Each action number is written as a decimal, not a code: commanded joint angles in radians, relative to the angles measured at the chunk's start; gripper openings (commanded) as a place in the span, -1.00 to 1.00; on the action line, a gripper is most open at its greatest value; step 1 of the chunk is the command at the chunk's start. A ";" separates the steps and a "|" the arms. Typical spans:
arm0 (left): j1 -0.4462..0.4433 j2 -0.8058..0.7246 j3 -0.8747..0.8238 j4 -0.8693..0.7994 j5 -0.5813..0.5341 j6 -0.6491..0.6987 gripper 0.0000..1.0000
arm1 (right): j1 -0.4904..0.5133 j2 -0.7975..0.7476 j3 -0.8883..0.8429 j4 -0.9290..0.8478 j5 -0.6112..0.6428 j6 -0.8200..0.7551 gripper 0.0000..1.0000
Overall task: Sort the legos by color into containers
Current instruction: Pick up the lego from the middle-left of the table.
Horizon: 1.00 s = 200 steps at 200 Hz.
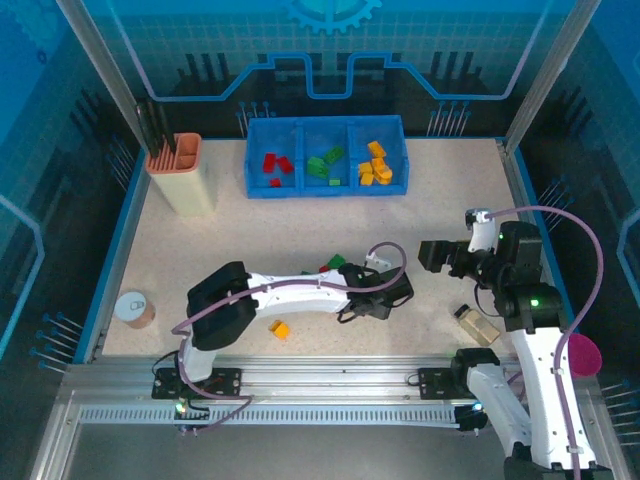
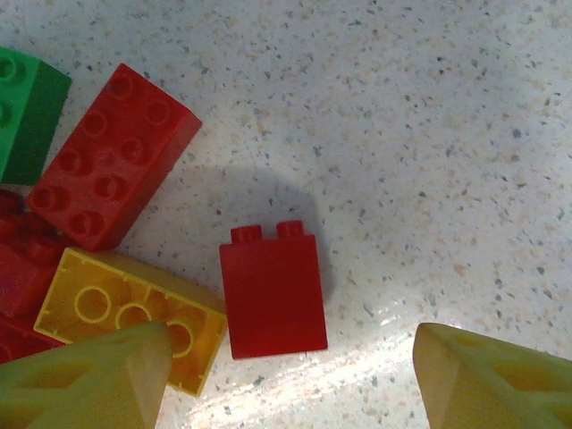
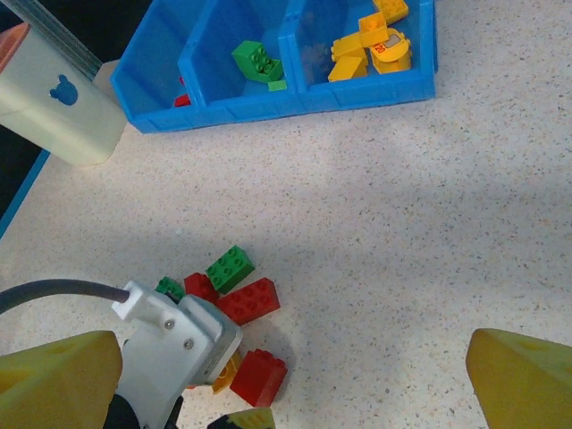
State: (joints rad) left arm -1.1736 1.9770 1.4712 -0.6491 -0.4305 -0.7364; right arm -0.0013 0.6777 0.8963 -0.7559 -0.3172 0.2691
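**Left hand spread over a small red brick; right hand wide apart and empty**

Your left hand (image 2: 295, 384) has its fingers spread wide, with a fingertip (image 2: 89, 380) at each lower corner of the wrist view. A small red brick (image 2: 273, 290) lies on its side on the table (image 2: 429, 134) between them, and neither finger touches it. Just beside it on the left lies a yellow brick (image 2: 134, 313), hollow side up, its near edge under the left fingertip. Past that, a long red brick (image 2: 112, 156) and a green brick (image 2: 27, 112) crowd the pile. To the right of the small red brick you have open speckled table.

Your right hand (image 3: 286, 393) is also spread wide and grips nothing. It hangs over the table to the right of the pile.

In the top view, one orange brick (image 1: 279, 329) lies apart from the pile, near the table's near edge, beside the left arm. Open table runs from the pile to the blue bin (image 1: 325, 192) at the far edge. The bin holds red bricks in its left compartment, green in the middle and orange-yellow in the right. A peach holder (image 1: 180, 175) stands left of the bin, near the table's left edge.
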 commanded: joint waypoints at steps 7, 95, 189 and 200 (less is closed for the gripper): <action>-0.001 0.040 0.040 -0.007 -0.050 -0.033 0.43 | 0.001 -0.012 -0.011 -0.013 -0.003 -0.001 1.00; 0.013 0.118 0.031 0.063 0.011 -0.072 -0.04 | 0.050 -0.018 -0.011 -0.013 0.060 -0.014 1.00; 0.058 0.023 -0.013 0.028 -0.025 -0.035 -0.47 | 0.069 -0.026 -0.011 -0.014 0.142 -0.033 0.99; 0.078 -0.039 -0.029 0.022 -0.058 -0.013 -0.47 | 0.070 -0.026 -0.011 -0.007 0.150 -0.031 1.00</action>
State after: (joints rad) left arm -1.1385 2.0575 1.4815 -0.5785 -0.4305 -0.7860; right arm 0.0521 0.6601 0.8963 -0.7563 -0.2070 0.2531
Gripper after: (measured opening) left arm 0.310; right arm 0.998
